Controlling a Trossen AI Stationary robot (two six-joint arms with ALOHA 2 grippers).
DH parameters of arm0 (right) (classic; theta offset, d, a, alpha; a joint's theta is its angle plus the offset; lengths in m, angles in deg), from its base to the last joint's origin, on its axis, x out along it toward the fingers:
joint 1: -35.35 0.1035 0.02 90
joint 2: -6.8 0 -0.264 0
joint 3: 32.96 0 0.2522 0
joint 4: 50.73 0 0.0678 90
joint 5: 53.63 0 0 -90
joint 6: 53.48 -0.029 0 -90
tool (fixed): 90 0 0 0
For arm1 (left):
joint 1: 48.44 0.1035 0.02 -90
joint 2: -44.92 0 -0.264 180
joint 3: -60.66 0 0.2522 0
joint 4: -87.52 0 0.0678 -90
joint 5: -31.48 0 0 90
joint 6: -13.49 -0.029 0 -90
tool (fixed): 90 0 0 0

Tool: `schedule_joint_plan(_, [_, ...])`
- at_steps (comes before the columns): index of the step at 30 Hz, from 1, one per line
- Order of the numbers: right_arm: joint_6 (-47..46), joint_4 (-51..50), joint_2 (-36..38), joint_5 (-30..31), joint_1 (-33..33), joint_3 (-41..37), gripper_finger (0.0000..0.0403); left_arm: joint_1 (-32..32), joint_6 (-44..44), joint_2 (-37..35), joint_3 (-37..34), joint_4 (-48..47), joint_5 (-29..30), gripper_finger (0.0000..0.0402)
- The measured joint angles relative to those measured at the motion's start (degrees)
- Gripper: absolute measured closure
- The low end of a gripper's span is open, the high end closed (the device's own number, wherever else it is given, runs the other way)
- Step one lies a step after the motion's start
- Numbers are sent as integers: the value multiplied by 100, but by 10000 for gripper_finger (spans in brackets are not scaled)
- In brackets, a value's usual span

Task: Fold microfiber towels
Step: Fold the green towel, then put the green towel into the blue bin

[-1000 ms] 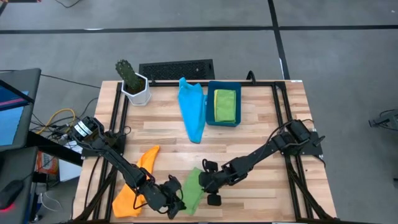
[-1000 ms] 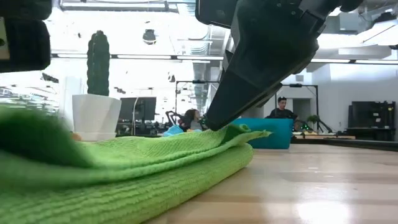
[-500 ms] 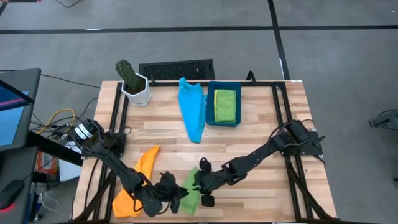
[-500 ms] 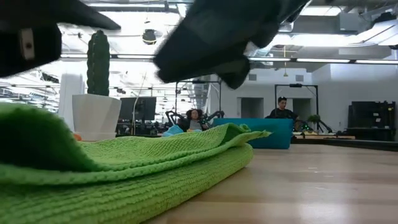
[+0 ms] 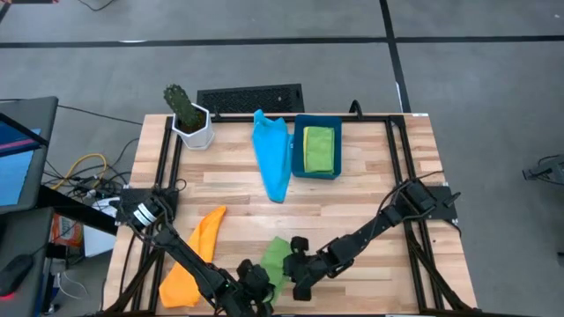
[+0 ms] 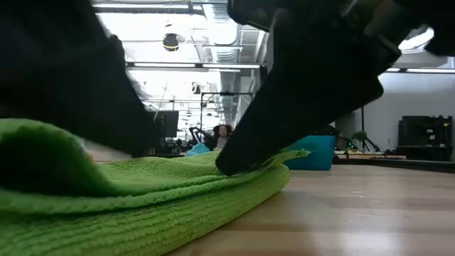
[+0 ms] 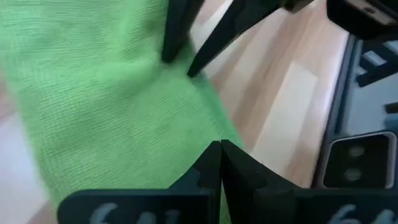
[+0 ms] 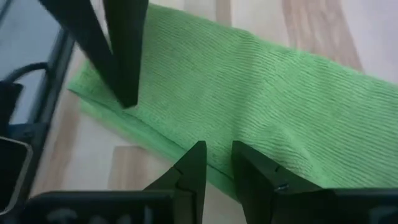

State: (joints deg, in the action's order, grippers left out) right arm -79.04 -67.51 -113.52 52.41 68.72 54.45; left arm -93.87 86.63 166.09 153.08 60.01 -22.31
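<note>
Two pincers are gathered on the same cloth, a green towel (image 5: pixel 275 261) lying partly doubled over at the near edge of the surface (image 5: pixel 352 189), just beside the orange towel (image 5: pixel 192 260) to its left. The left pincer (image 5: pixel 256 280) sits at the towel's near end with its fingers clenched tight together; in the left wrist view the tips (image 7: pixel 219 163) meet right over the green edge (image 7: pixel 112 106), and they seem to pinch that edge, though whether any cloth is really caught between them cannot be told. The right pincer (image 5: pixel 296 263) is at the towel's right-hand side, its fingers (image 8: pixel 249 165) a narrow gap apart and resting at the folded rim (image 8: pixel 249 87); the low view shows its dark tip pressing down on the top layer (image 6: pixel 178 188). The step in hand looks like taking hold of this towel for a fold, with one green piece (image 5: pixel 318 148) already laid in the blue bin (image 5: pixel 317 167) and the light blue towel (image 5: pixel 273 154) and the orange one not yet folded. Next, I judge, both pincers need a sure hold on matching corners, then a level lift and carry across so the layers land square; a one-sided hold would drag the cloth askew.
</note>
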Motion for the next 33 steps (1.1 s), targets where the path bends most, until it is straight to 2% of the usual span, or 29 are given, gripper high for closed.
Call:
schedule_joint_plan(12, [-25, -169, 27, 185, 27, -5, 302, -116, 105, 291, 74, -10, -377, 401])
schedule_joint_plan(19, [-342, -593, 909, 314, -30, 0, 301, -114, 107, 334, 78, 81, -542, 401])
schedule_joint_plan(21, [-528, -801, 1070, 86, -272, 6, 293, -115, 66, 337, 78, 84, -538, 401])
schedule_joint_plan(24, [-489, -1090, 1150, -440, -673, 2, 262, -111, -46, 340, 78, 86, -540, 401])
schedule_joint_plan(27, [-480, -1580, 1117, -949, -978, -3, 208, -96, -50, 341, 78, 83, -567, 401])
schedule_joint_plan(30, [-488, -1710, 909, -1163, -1164, 0, 152, -96, -21, 341, 78, 80, -577, 401])
schedule_joint_plan(33, [-590, -1623, 818, -1165, -1282, 39, 121, -96, 4, 343, 78, 49, -579, 401])
